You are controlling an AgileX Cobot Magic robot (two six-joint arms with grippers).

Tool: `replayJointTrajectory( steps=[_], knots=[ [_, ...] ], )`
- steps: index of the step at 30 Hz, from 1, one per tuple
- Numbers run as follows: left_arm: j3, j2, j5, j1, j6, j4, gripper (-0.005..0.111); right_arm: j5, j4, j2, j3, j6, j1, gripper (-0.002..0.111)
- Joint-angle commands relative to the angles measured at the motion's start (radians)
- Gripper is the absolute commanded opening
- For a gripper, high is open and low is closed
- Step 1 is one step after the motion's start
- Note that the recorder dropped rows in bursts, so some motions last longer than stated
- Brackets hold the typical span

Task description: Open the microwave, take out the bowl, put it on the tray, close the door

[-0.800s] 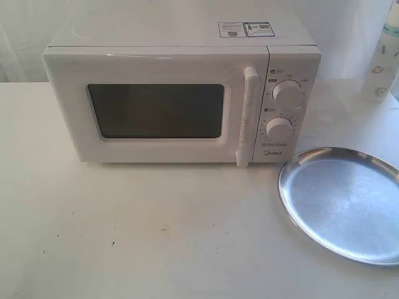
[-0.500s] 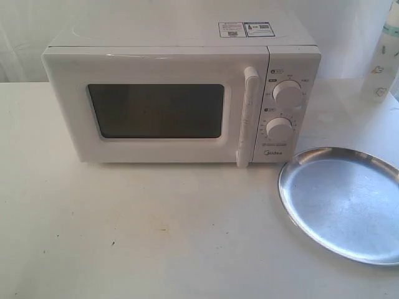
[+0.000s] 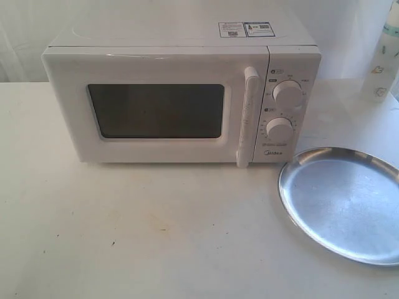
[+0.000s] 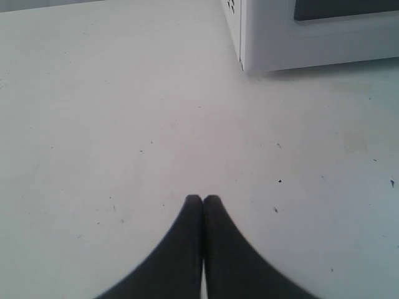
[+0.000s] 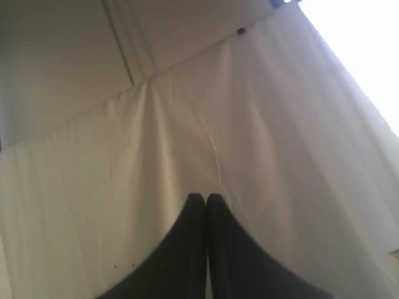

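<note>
The white microwave (image 3: pixel 181 93) stands at the back of the table with its door (image 3: pixel 156 109) closed and the tall bar handle (image 3: pixel 247 115) at the door's right edge. The bowl is hidden; nothing shows through the dark window. The silver tray (image 3: pixel 346 202) lies empty to the right of the microwave. Neither arm appears in the exterior view. My left gripper (image 4: pixel 202 198) is shut and empty above the bare tabletop, with a lower corner of the microwave (image 4: pixel 299 34) ahead of it. My right gripper (image 5: pixel 206 197) is shut and empty, facing a white cloth backdrop.
A white bottle with a teal cap (image 3: pixel 385 56) stands at the back right beside the microwave. White cloth (image 5: pixel 249 112) hangs behind the table. The white tabletop (image 3: pixel 149 230) stretches in front of the microwave.
</note>
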Motion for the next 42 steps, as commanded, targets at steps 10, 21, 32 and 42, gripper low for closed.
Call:
replayJointTrajectory(
  steps=[10, 21, 32, 42],
  knots=[
    [-0.003, -0.002, 0.002, -0.003, 0.000, -0.008, 0.000, -0.267, -0.649, 0.784, -0.280, 0.169, -0.008, 0.000],
    [-0.003, -0.002, 0.002, -0.003, 0.000, -0.008, 0.000, -0.600, -0.753, 1.567, -0.384, -0.092, -0.003, 0.012],
    [-0.003, -0.002, 0.002, -0.003, 0.000, -0.008, 0.000, -0.600, -0.739, 1.886, -0.536, -0.445, 0.128, 0.076],
    [-0.003, -0.002, 0.002, -0.003, 0.000, -0.008, 0.000, -0.374, -0.631, 1.984, -0.737, -0.470, 0.271, 0.058]
  ],
)
